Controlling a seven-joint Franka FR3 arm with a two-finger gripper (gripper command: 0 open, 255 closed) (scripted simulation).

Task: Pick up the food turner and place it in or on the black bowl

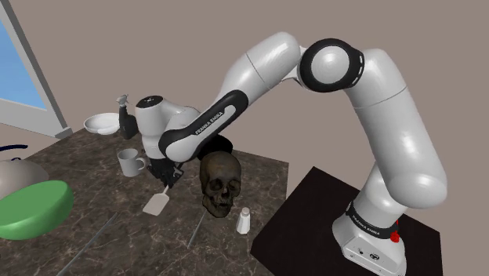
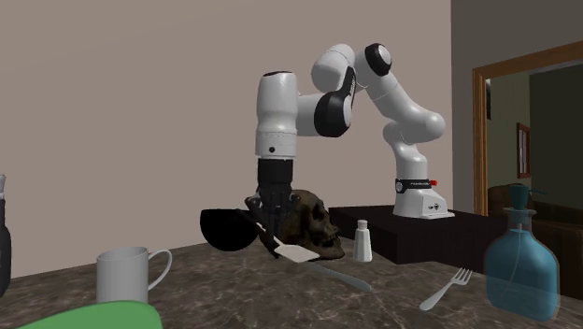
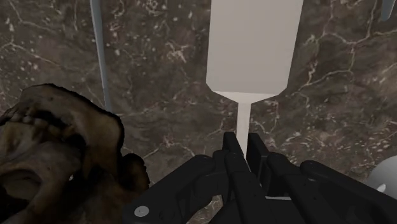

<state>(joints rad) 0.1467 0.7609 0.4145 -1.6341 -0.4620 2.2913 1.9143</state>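
Observation:
A white food turner [image 3: 254,44] with a flat blade and thin handle is clasped at the handle by my black gripper [image 3: 245,145], which is shut on it. In the shoulder view the gripper [image 1: 166,182] points down between a mug and a skull, and the turner's blade [image 1: 155,204] slants low over the dark marble counter [image 1: 102,243]; I cannot tell whether it touches. The black bowl [image 2: 227,229] sits just behind the gripper [image 2: 271,232] and beside the skull. In the shoulder view the arm partly hides the bowl [image 1: 225,144].
A brown skull [image 1: 220,183] stands close beside the gripper, a white mug [image 1: 131,162] on the other side. A salt shaker [image 1: 244,221], green bowl [image 1: 31,208] and white bowl [image 1: 102,123] are around. A knife [image 2: 338,275], fork [image 2: 447,288] and blue bottle [image 2: 520,266] lie nearer the second exterior camera.

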